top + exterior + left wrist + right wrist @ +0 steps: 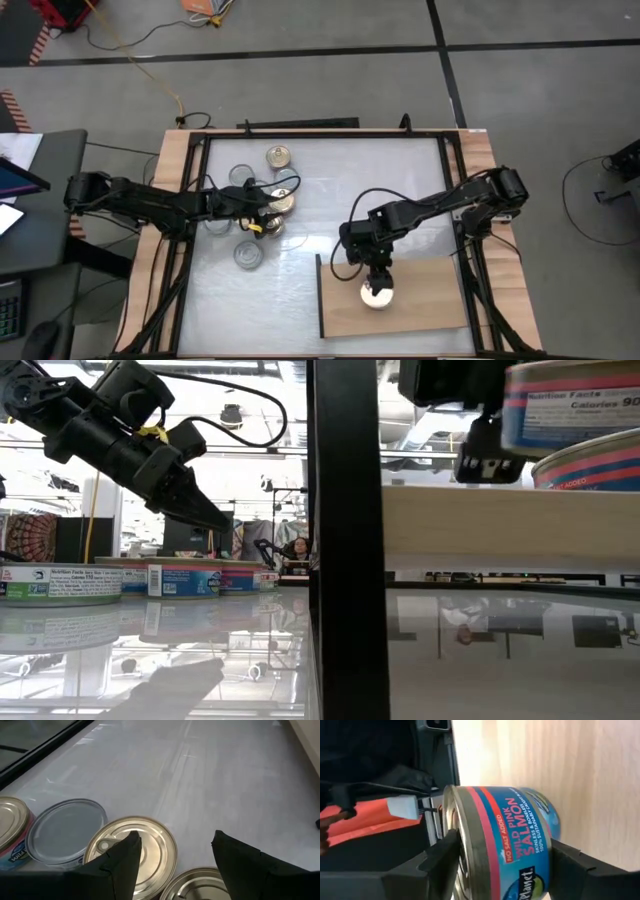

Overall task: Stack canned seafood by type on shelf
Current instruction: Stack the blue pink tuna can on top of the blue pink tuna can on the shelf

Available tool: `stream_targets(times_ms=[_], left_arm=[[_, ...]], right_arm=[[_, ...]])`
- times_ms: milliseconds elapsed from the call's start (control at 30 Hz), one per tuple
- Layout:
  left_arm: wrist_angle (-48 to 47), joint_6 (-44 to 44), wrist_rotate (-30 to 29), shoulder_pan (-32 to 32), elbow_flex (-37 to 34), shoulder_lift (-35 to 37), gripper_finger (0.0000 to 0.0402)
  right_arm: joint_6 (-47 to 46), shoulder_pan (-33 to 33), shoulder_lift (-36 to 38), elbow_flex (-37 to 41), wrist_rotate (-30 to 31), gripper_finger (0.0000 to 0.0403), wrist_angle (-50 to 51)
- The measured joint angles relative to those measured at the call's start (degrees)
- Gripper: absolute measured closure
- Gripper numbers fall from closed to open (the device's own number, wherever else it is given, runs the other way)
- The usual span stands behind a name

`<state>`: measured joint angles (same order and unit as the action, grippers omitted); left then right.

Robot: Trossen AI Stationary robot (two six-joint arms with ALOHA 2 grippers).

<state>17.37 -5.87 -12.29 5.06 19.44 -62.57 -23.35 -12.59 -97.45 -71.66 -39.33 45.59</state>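
My right gripper [502, 865] is over the shelf [425, 312], a light wooden board at the near right, and is opening around a Wild Pink Salmon can [510, 835]. In the low view this can [575, 405] sits just above a second can [595, 465] on the shelf's edge [480, 525]. My left gripper [175, 865] hovers open above a cluster of several cans [262, 205] at the far left. A gold lid [150, 842] and a silver lid [65, 827] lie below it. It touches none of them. My right gripper spans the salmon can across its height, one finger at the lid's rim [454, 815] and the other at the base [551, 832]. It comes slanting down from the far side. The can sits roughly level above the shelf. I cannot tell whether it rests on the can below.
Loose cans stand on the glossy tabletop at the far left, one gold lid [279, 156] farthest back and one silver lid [248, 255] nearest. Wooden rails and a black frame [465, 230] border the table. A black post [345, 540] stands close in the low view.
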Motion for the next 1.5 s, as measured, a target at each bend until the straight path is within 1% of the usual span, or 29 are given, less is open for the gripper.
stream_targets(times_ms=[200,400,467,600,733,833,1067,1233,1500], left_arm=[[0.0,0.4,0.0,0.0,0.0,0.0,0.0168],[0.1,1.1,0.0,0.0,0.0,0.0,0.0168],[0.1,1.6,0.0,0.0,0.0,0.0,0.0168],[0.1,1.7,0.0,0.0,0.0,0.0,0.0168],[0.1,1.7,0.0,0.0,0.0,0.0,0.0168],[0.1,1.7,0.0,0.0,0.0,0.0,0.0168],[0.0,1.7,1.1,0.0,0.0,0.0,0.0168],[0.0,1.7,1.4,0.0,0.0,0.0,0.0168],[-0.3,1.7,1.5,0.0,0.0,0.0,0.0168]], right_arm=[[-1.6,-1.5,0.4,0.1,0.2,0.0090,1.6],[-2.2,-1.4,0.5,0.1,-0.9,0.0019,3.8],[-2.2,-1.1,0.5,0.1,-1.1,0.0008,4.5],[-2.2,-1.2,0.5,0.1,-1.2,0.0014,5.2],[-2.2,-0.8,0.8,-0.5,-1.2,0.0006,6.4],[-2.3,0.0,0.8,-2.4,-1.1,0.0006,8.6],[-2.1,0.7,0.9,-4.0,3.6,0.0004,9.6],[-2.3,1.6,1.1,-4.0,3.9,0.0003,10.1],[-2.1,1.4,3.7,-4.0,3.3,0.0003,18.3]])
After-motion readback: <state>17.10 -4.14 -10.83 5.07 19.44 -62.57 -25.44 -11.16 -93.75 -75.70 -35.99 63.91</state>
